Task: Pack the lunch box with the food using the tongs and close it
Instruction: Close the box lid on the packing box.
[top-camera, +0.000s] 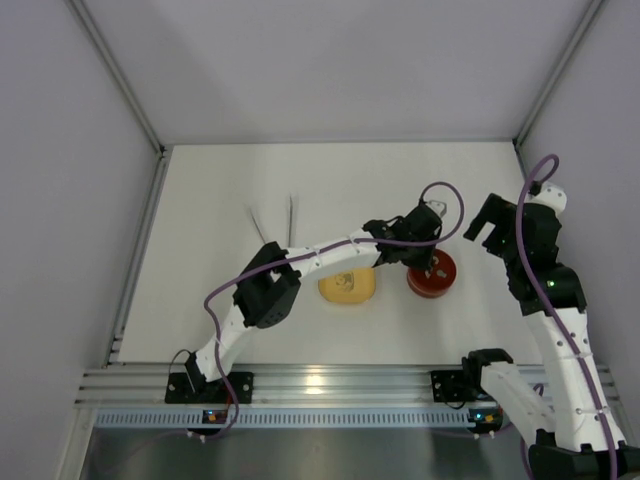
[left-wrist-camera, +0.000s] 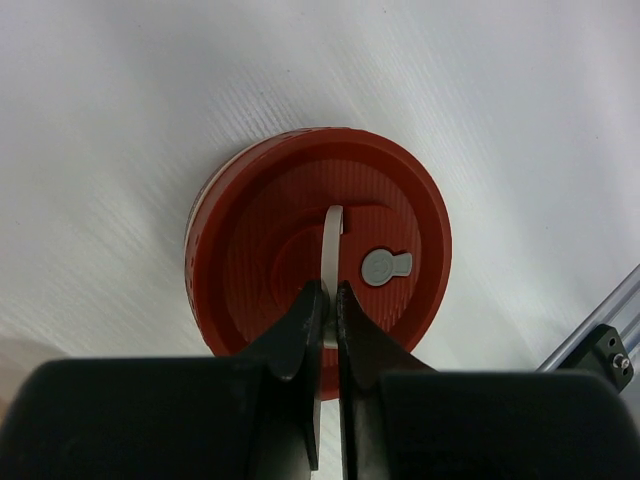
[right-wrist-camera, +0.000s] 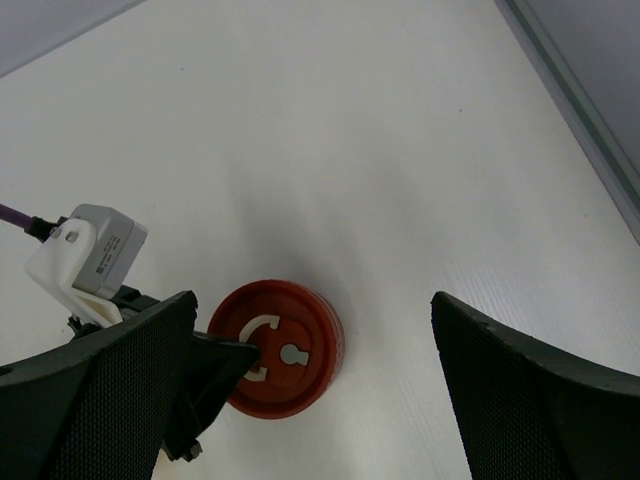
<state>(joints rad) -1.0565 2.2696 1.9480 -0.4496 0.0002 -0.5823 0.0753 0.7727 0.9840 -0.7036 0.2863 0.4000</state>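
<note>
Closing step. Left fingers pinch the white curl handle of the lid, which sits on the lunch box on the bench. Right fingers are spread, hovering above. Next, probably: press the lid home, release.

One each: lunch box, dish, tongs

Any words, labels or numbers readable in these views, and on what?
No text can be read.
Grey box on the left arm: small printed label, too blurred to read.
Red lid: only a white curl and a grey keyhole shape, no letters.
</note>
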